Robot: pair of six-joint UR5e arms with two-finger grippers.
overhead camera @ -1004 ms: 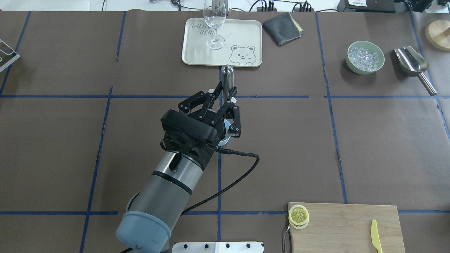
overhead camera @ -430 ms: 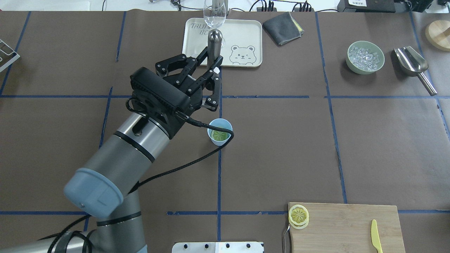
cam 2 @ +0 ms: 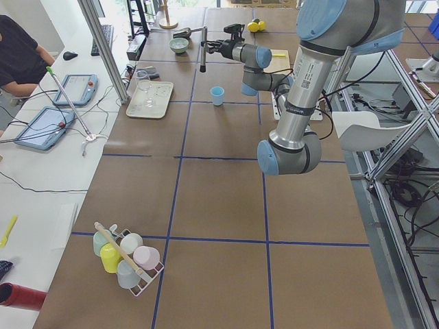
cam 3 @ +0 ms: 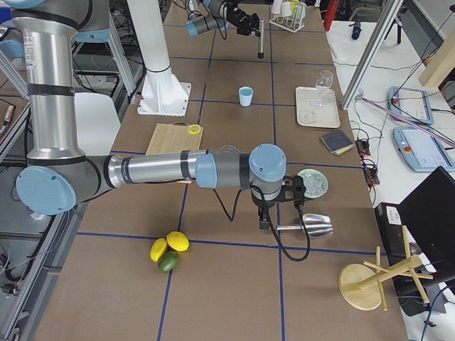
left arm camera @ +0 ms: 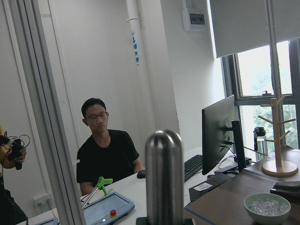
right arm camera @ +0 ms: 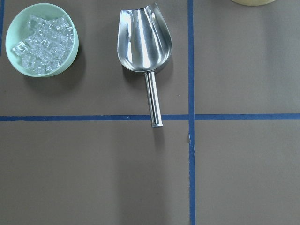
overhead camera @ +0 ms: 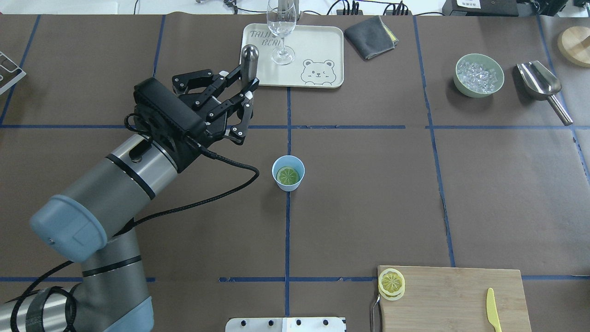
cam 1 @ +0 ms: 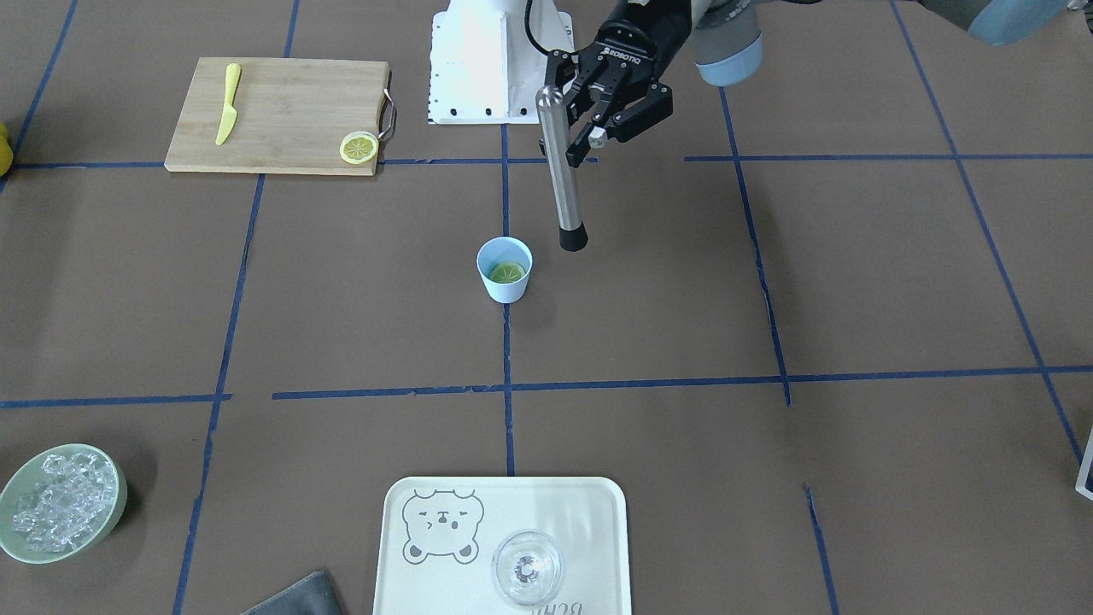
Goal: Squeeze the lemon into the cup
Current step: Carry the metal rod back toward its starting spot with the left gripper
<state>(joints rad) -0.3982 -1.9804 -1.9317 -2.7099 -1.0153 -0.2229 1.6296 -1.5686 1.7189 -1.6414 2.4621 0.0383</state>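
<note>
While the left gripper pinches a muddler at eleven o'clock from the cup, its soft lemon likely needs a rind hold.

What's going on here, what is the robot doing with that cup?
The left gripper is shut on a steel muddler, held upright in the air to one side of the cup, not in it. A lemon slice lies at the bottom of the cup, which stands alone mid-table. The right gripper hangs over the scoop; it is open. Spare slices sit on the cutting board.
</note>
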